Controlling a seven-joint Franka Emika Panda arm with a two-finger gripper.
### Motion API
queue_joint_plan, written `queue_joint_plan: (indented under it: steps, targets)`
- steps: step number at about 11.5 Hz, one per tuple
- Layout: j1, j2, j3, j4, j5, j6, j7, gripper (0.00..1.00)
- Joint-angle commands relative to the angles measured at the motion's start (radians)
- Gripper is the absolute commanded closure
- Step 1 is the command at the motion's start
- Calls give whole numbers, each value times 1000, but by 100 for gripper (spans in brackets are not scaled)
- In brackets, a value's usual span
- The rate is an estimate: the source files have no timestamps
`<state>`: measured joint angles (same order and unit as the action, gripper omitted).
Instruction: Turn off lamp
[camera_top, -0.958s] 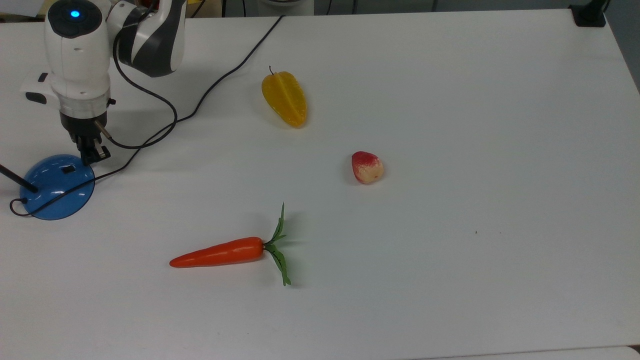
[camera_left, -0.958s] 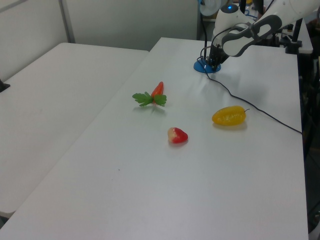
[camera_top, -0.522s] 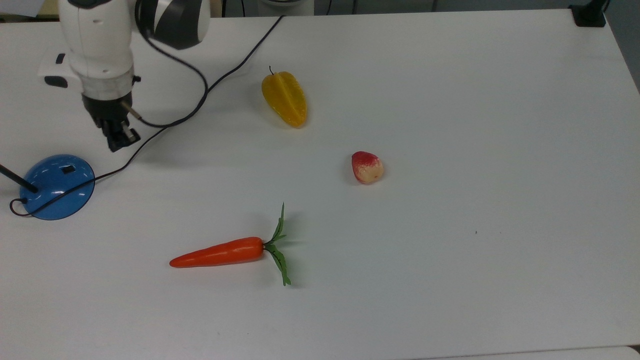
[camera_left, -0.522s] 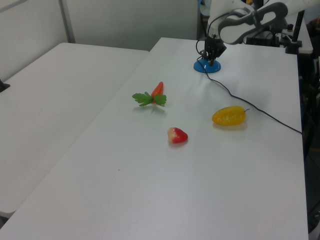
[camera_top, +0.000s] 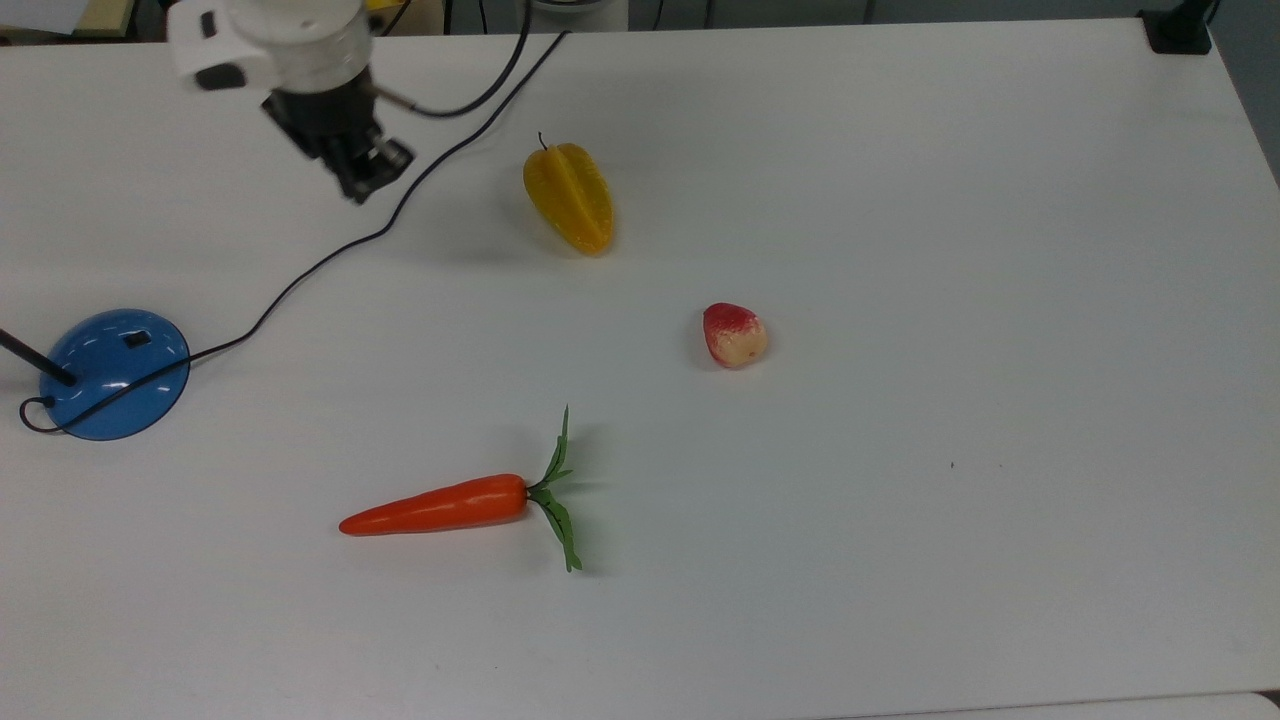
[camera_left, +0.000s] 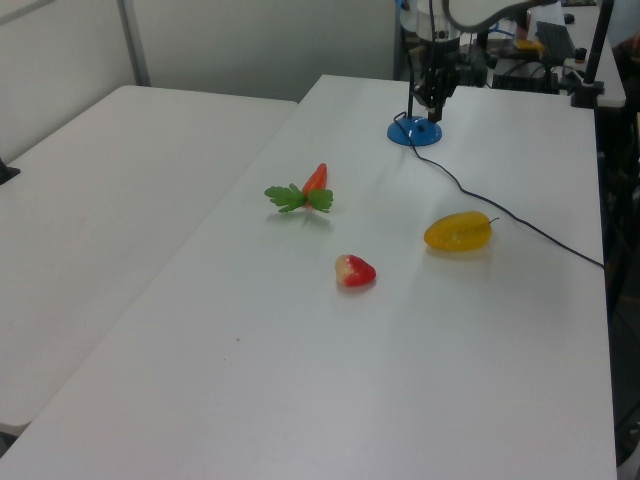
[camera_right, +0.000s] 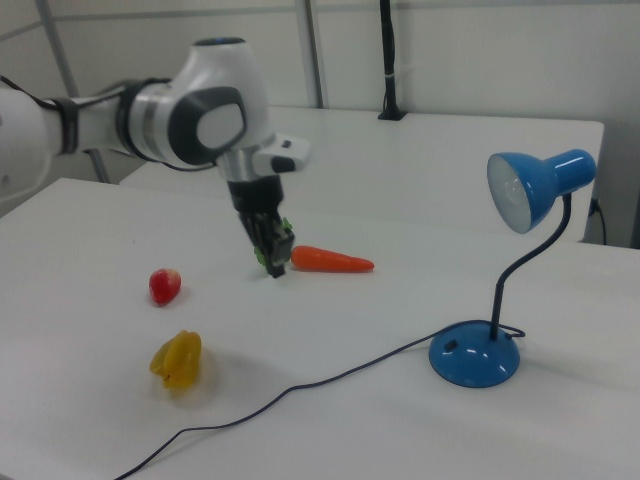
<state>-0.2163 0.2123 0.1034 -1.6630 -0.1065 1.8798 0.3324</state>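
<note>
One lamp (camera_top: 112, 372), three toy foods.

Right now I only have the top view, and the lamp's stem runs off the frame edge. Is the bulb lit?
Observer: In the right view the lamp has its blue shade turned toward the right view's left. The bulb inside shows no glow, so it looks off to me.
Operator: Is the hand touching the table?
Observer: No. In the right view the hand hangs clear above the table, well apart from the lamp's base.
Operator: Is the cord lifted anywhere?
Observer: In the right view the cord lies flat on the table and runs from the base toward the right view's lower left.
</note>
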Motion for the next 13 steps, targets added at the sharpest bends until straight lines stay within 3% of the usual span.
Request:
queue_joint_plan:
  steps: [1,3,6,7,13]
  targets:
    - [37,-118,15,-29,85,-135,-93,78]
    - [80,-165,15,-37,90,-191,-119,62]
    - [92,-211,15,-66,90,-199,-221,7]
    - [94,-234,15,-89,87,-191,-240,0]
    - [92,-251,15,-93,83,-195,-251,0]
